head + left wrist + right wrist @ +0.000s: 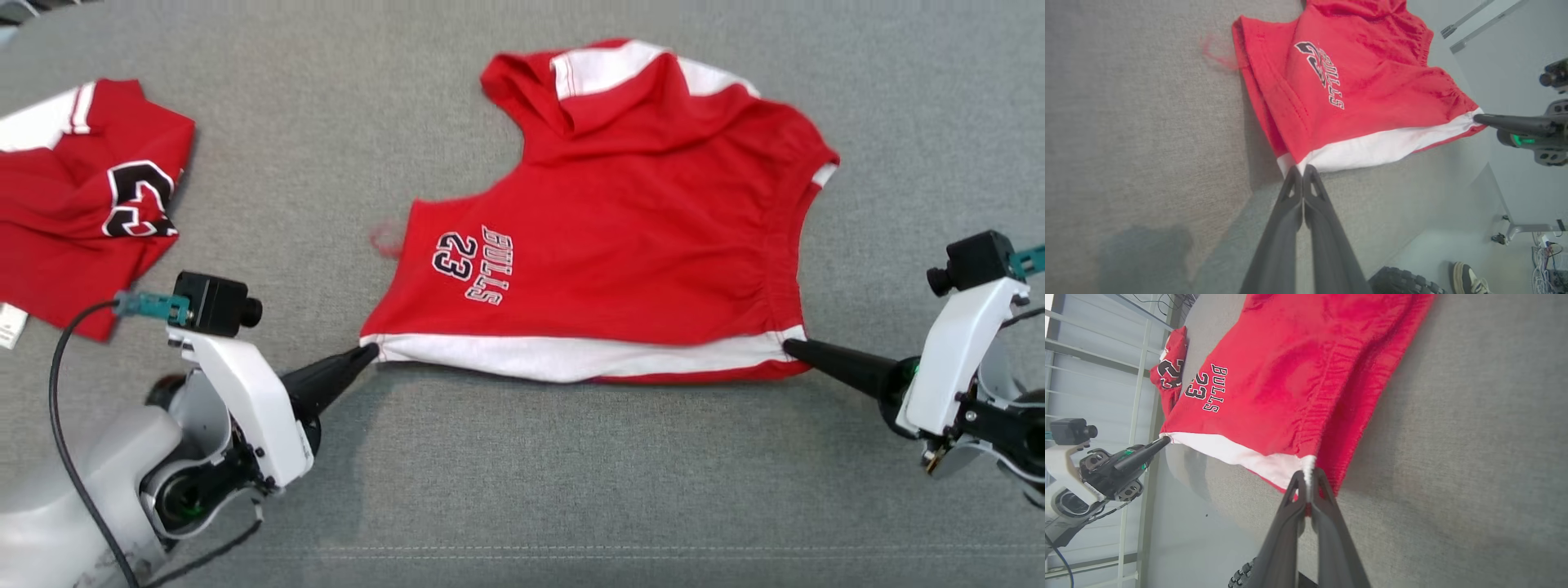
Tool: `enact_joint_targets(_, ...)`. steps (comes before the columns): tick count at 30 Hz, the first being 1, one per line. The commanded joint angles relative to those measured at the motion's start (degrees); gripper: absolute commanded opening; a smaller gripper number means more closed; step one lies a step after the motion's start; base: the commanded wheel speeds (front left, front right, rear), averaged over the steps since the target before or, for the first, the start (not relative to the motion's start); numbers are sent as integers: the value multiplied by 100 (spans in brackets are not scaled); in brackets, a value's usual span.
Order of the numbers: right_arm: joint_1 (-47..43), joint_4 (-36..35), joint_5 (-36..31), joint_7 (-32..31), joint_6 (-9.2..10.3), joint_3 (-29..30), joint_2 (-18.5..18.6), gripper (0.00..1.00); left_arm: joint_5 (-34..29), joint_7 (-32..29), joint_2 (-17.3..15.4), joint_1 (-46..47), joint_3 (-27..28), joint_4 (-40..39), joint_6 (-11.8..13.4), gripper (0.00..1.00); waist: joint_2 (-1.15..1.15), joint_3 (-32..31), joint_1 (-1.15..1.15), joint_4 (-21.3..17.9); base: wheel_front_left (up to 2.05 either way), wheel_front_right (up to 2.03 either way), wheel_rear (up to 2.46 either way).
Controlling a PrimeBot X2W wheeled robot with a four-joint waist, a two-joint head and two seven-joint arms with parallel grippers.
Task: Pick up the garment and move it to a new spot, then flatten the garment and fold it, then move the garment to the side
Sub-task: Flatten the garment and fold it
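**A:** Where is the garment [637,237] lying, and what are the pincers doing?

**B:** It is lying spread near the middle of the grey tabletop [522,490]. The left pincer [371,353] is pinching one corner of the white band [571,358], jaws pressed together on the cloth. The right pincer [790,347] is gripping the opposite corner the same way, and the band is stretching taut between them.

**A:** How far along is it looking?

**B:** I'm judging it as mid-flattening. The near half is lying fairly smooth, but the far leg [604,82] is bunching over itself. Folding and moving it aside are looking undone.

**A:** What is the material telling you?

**B:** It is looking like thin, soft red knit with a stitched lettered print [473,263] and a gathered elastic edge [775,245] puckering on the right. The tabletop cover is showing a coarse woven texture, likely dragging a little on the cloth. A second red garment [82,204] is sitting crumpled well off to the left.
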State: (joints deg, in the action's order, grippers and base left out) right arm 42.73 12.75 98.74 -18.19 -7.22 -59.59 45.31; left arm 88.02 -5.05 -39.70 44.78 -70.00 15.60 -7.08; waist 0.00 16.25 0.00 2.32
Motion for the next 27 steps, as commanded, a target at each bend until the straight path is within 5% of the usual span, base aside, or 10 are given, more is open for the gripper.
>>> enact_joint_targets(1, -252, -192, 119, 101, -26, 57, 141, 0, 174, 91, -229, -6, 271, -131, -40, 0, 0, -171, 0, 32, 0, 0, 0)
enact_joint_targets(10, -611, -1134, 411, -352, -26, -435, 621, 0, 584, -623, -945, -517, 31, -1023, 2, 0, 0, -688, 0, 16, 0, 0, 0)
enact_joint_targets(19, -34, -2232, 1058, -717, -26, -554, 1489, 0, 1384, -1793, -2039, -1, 294, -2924, 616, 0, 0, -449, 0, 64, 0, 0, 0)
enact_joint_targets(21, 341, -2077, 1356, -811, -26, -548, 1469, 0, 1602, -2091, -1927, 331, 441, -2985, 747, 0, 0, -252, 0, 82, 0, 0, 0)
enact_joint_targets(24, 1261, -1190, 1521, -652, -26, -534, 1060, 0, 2032, -2130, -1335, 950, 894, -2460, 859, 0, 0, 158, 0, 94, 0, 0, 0)
enact_joint_targets(26, 2152, -238, 1370, 188, -26, -234, 461, 0, 1365, -1440, -891, 1672, 1301, -1653, 793, 0, 0, 469, 0, 94, 0, 0, 0)
enact_joint_targets(27, 2152, -238, 1370, 188, -26, -234, 461, 0, 1365, -1440, -891, 1672, 1301, -1653, 793, 0, 0, 469, 0, 94, 0, 0, 0)
